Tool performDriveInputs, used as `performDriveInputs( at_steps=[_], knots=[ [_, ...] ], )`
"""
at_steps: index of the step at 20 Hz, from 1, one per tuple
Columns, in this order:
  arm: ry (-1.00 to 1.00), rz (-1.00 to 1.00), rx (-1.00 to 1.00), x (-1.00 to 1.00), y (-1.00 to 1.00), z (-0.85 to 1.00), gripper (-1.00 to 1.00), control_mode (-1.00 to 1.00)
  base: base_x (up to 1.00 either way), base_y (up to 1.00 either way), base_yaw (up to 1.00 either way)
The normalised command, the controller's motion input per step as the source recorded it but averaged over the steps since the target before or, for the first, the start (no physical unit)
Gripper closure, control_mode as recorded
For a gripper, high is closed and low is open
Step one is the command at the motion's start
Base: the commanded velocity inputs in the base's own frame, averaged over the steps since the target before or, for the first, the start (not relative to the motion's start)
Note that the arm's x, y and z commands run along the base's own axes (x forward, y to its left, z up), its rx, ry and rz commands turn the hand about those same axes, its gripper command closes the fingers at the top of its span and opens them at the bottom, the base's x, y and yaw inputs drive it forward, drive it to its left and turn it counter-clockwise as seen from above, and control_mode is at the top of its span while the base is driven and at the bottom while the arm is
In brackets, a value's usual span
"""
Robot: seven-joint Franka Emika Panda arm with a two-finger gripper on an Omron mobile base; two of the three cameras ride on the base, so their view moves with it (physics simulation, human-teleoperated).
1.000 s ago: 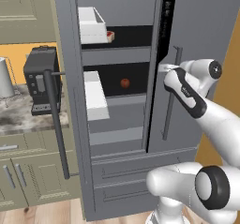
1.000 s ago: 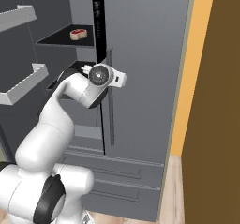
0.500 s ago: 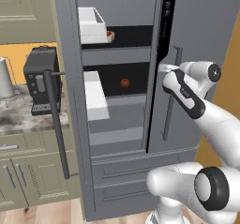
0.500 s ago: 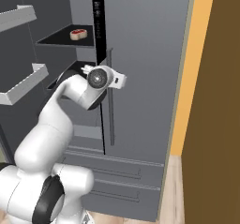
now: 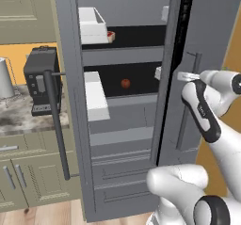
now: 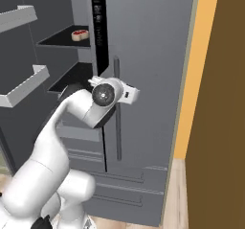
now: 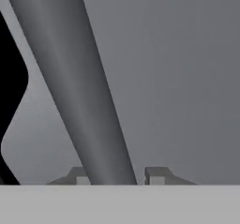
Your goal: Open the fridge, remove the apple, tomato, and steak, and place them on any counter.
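Observation:
The fridge [image 5: 214,26] stands with its left door [image 5: 66,78] swung open and its right door [image 6: 153,55] partly open. My gripper [image 5: 188,76] is at the right door's vertical bar handle [image 5: 185,125], about a third of the way down. In the hand view the handle [image 7: 79,78] runs between the two fingertips [image 7: 157,176], and my gripper [image 7: 117,176] is shut on it. The steak [image 5: 110,36] lies on an upper shelf, also visible in the right base view [image 6: 79,33]. A small round red fruit [image 5: 125,83] sits one shelf lower; whether it is the apple or the tomato I cannot tell.
The counter [image 5: 19,116] lies left of the fridge with a black appliance [image 5: 40,80] and a paper towel roll on it. White door bins [image 5: 96,97] stick out from the open left door. A brown wall panel [image 6: 220,103] stands close on the right.
The fingers have closed from wide open onto the right door's handle. The arm has pulled the right door, which has started to swing open.

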Motion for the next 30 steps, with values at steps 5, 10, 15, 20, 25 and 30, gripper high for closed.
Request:
performDriveInputs(
  at_steps=[5, 10, 15, 20, 25, 30],
  knots=[
    [0.01, -0.08, 0.0, -1.0, -0.58, -0.37, 1.0, -1.0, 0.0, 0.0, 0.0],
    [0.0, -0.06, 0.0, -1.0, -0.2, -0.19, 1.0, -1.0, 0.0, 0.0, 0.0],
    [0.08, -0.21, -0.1, -1.0, 0.24, 0.1, 1.0, -1.0, 0.0, 0.0, 0.0],
    [0.27, -0.26, -0.21, -0.81, 0.48, 0.34, -1.0, -1.0, 0.0, 0.0, 0.0],
    [0.76, -0.32, -0.3, 0.02, 0.67, 0.45, -1.0, -1.0, 0.0, 0.0, 0.0],
    [0.67, -0.24, -0.2, 0.96, 0.27, 0.17, -1.0, -1.0, 0.0, 0.0, 0.0]
  ],
)
